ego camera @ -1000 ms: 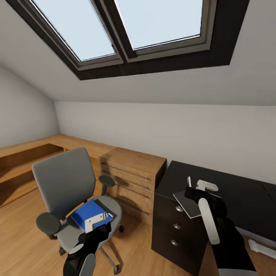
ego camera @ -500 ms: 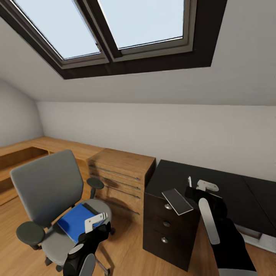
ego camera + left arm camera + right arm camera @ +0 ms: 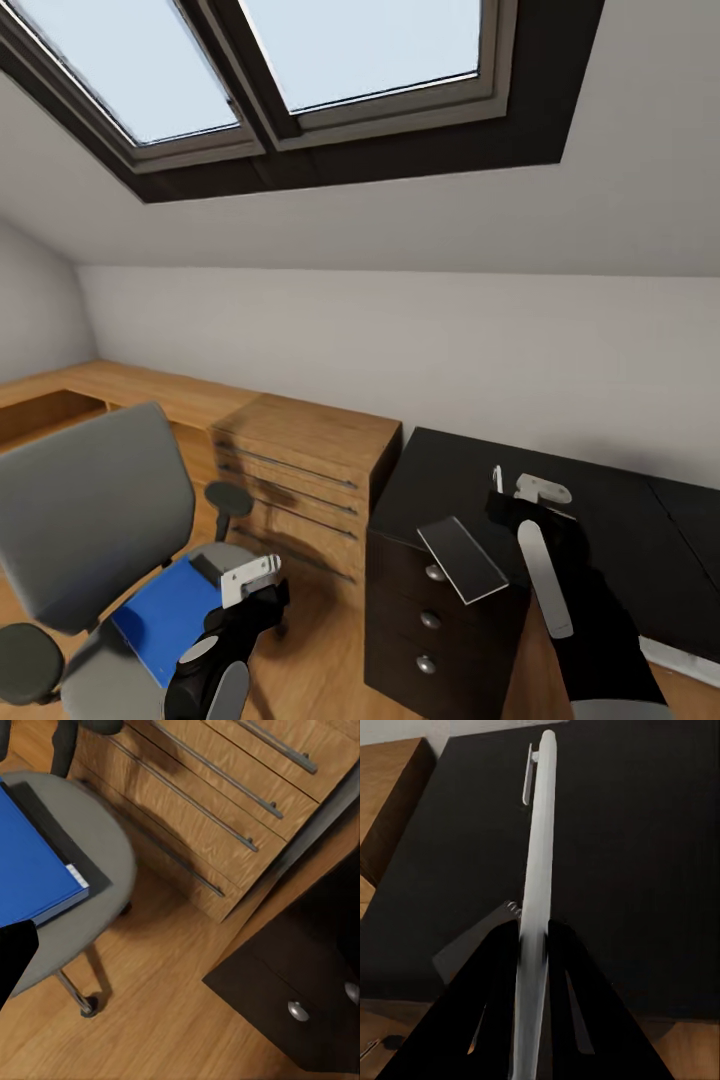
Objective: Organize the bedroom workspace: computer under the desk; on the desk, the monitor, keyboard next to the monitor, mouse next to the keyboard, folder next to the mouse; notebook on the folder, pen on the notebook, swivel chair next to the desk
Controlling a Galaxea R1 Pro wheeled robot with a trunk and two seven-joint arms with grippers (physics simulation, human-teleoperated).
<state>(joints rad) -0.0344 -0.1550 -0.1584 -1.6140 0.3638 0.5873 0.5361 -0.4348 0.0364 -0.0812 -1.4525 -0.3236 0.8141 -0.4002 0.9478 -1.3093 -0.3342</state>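
Observation:
My right gripper is shut on the pen, a pale stick held upright over the black desk. In the right wrist view the pen runs out from between the black fingers. The thin grey notebook lies at the desk's front edge beside that gripper, above the drawer unit. The blue folder rests on the seat of the grey swivel chair. My left gripper hangs open beside the folder, holding nothing.
A low light-wood cabinet with bar handles stands between the chair and the desk, with a wooden ledge along the wall behind. A sloped ceiling with a skylight is overhead. Wood floor shows between chair and drawers.
The whole view has swung, so chair, cabinet and desk sit further left in the picture. Both arms keep their pose, and the pen stays in the right gripper.

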